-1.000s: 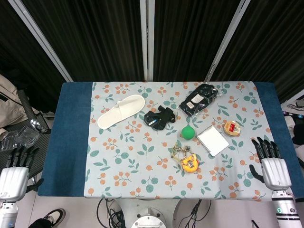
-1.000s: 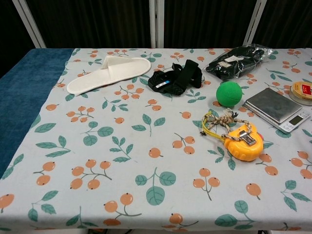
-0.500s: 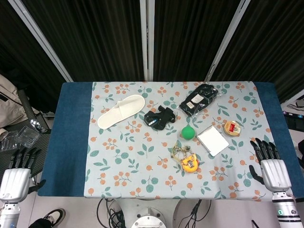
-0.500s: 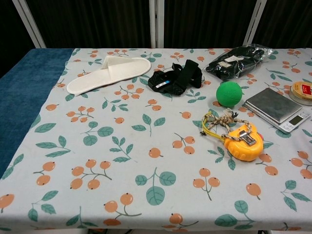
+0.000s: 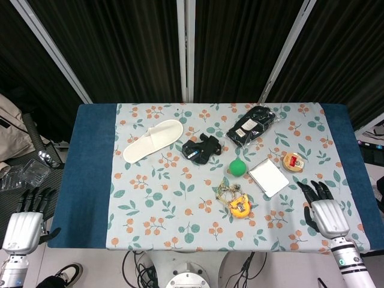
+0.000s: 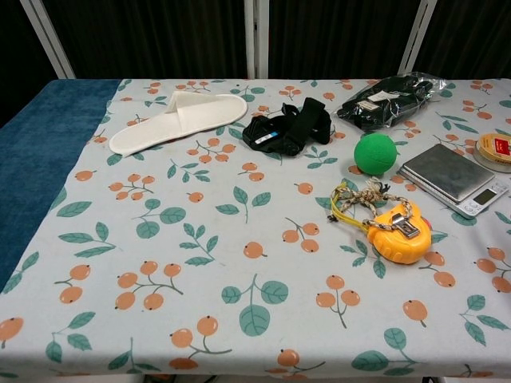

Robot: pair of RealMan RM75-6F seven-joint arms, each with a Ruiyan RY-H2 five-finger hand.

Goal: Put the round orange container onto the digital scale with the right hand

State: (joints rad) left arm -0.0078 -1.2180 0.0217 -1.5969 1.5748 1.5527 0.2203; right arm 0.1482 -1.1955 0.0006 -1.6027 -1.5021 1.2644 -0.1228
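The round orange container [image 5: 293, 161] with a red label lies on the floral cloth at the right; the chest view catches it at the right edge [image 6: 497, 149]. Just left of it sits the flat digital scale [image 5: 269, 177], its metal plate and small display clearer in the chest view [image 6: 452, 179]. My right hand [image 5: 324, 211] hovers over the table's near right corner, fingers spread, holding nothing, a short way below the container. Off the table's near left corner is my left hand [image 5: 25, 222], also spread and empty. Neither hand appears in the chest view.
A green ball [image 5: 237, 167], a yellow tape measure with cord [image 5: 238, 204], a black strap bundle [image 5: 201, 149], a black packet [image 5: 251, 125] and a white slipper [image 5: 153, 140] lie on the cloth. Blue table margins [image 5: 90, 174] flank it.
My right hand has moved left and inward over the table's near right corner. The left hand shifted slightly. No object moved.
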